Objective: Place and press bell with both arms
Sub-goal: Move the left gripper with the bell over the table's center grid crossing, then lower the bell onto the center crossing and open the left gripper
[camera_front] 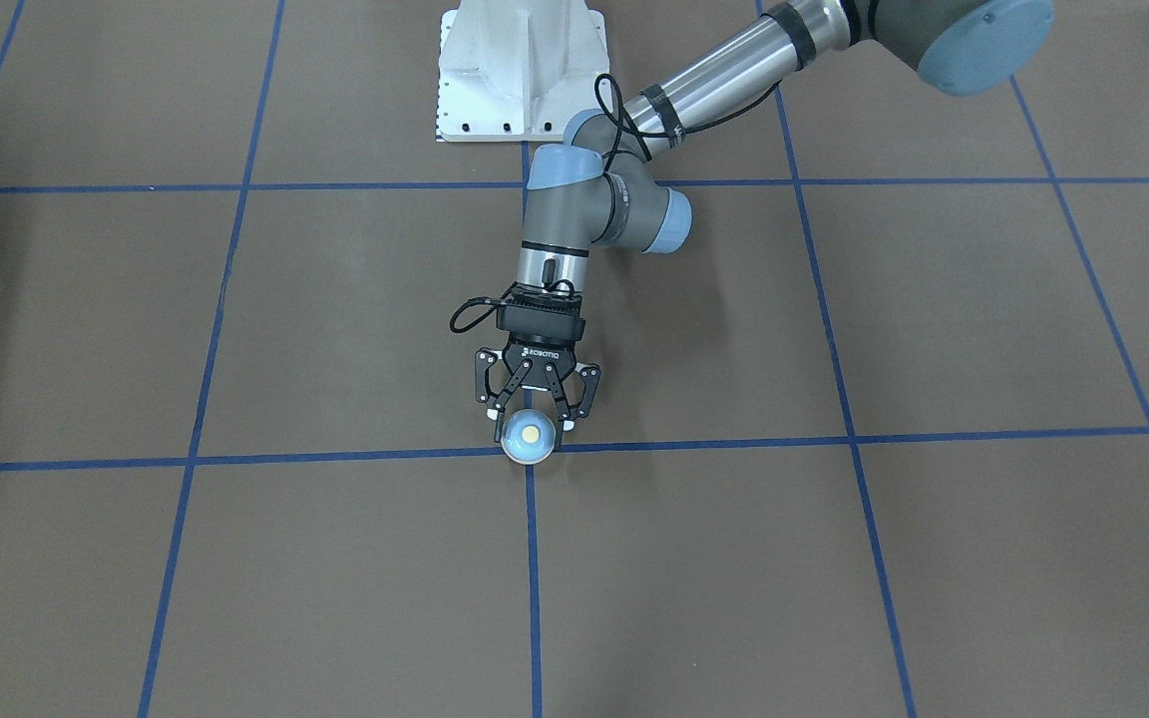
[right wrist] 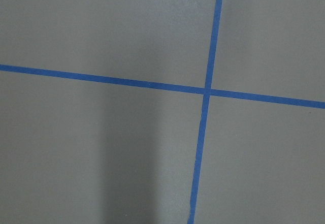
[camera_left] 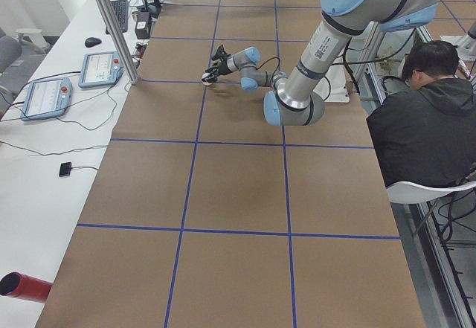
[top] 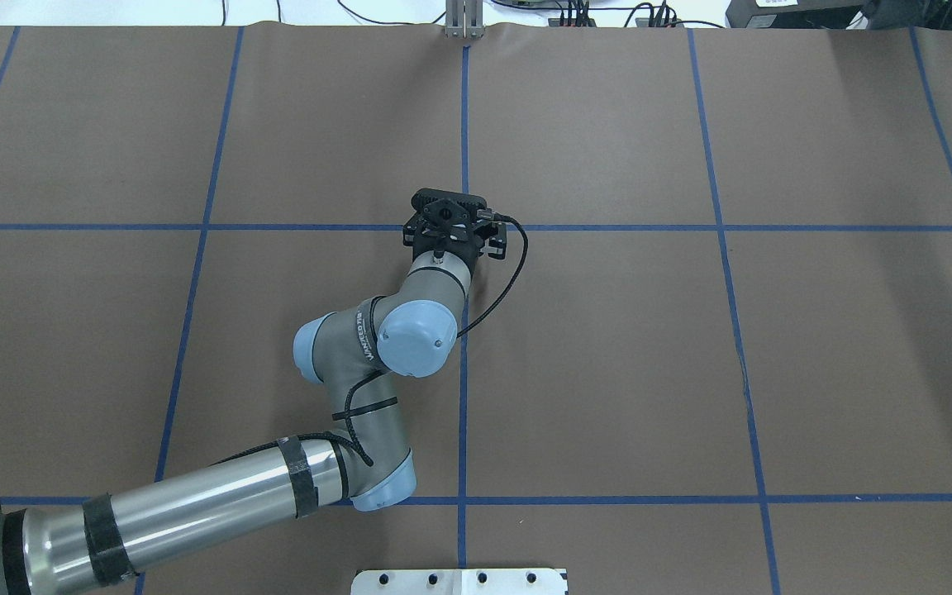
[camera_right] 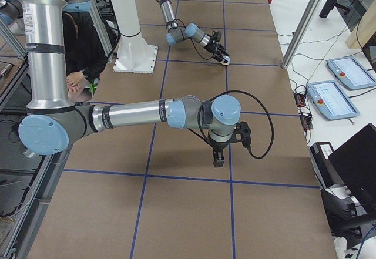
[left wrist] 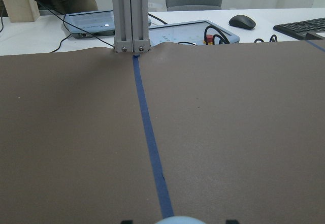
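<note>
The light-blue bell with its cream button sits on the crossing of two blue tape lines. My left gripper reaches down at a slant, one finger on each side of the bell, opening. The bell's dome top shows at the bottom edge of the left wrist view. In the overhead view the left gripper hides the bell. My right gripper shows only in the exterior right view, pointing down over bare table far from the bell; I cannot tell if it is open or shut.
The white pedestal base stands behind the left arm. An aluminium post rises at the table's far edge beyond the bell. A seated person is at the robot's side. Pendants and a keyboard lie on the white desk.
</note>
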Robot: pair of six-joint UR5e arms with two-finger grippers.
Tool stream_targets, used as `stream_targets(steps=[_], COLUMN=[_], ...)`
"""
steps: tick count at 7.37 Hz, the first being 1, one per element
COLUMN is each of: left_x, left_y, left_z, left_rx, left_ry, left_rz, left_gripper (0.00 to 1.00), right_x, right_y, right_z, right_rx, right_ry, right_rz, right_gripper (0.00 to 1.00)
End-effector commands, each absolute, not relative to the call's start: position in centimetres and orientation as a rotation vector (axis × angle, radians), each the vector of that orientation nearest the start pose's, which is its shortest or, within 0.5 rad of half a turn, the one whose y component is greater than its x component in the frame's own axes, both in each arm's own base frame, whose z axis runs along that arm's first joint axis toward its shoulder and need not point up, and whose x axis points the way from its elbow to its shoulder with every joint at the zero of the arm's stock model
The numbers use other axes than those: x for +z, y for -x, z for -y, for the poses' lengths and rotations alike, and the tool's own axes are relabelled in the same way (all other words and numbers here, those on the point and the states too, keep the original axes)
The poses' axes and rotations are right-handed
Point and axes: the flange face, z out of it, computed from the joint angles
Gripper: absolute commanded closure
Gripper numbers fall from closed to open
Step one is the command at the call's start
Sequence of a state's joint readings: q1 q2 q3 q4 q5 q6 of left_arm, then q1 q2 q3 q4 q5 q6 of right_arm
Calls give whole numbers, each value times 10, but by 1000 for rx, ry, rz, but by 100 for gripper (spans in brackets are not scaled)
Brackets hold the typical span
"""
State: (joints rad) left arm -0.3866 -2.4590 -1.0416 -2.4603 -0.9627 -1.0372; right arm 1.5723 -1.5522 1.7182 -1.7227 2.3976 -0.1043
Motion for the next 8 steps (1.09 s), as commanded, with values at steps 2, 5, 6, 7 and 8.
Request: stream_targets(steps=[2,5,6,7,8], left_x=[209,201,222,255,305], left_y=[-669,-624,-602,-569,-517], left_z=[480,533,565,593,614], left_rx=[-258,-158,-134,-70,-18], left_ry=[-1014,-1001,-928,-839,-781], left_rz=[-876,-817,-761,-718,-693], left_gripper=[0,0,0,0,0], right_x=[584,538,517,476,443], right_y=[-61,-49,-29,-4,29], right_z=[499,532,545,555,563], right_rx=[-107,-120,-53,-36,-25], right_ry=[-67,-120,-87,-97,-87], right_rz=[825,836,880,893,903], right_gripper=[0,0,0,0,0])
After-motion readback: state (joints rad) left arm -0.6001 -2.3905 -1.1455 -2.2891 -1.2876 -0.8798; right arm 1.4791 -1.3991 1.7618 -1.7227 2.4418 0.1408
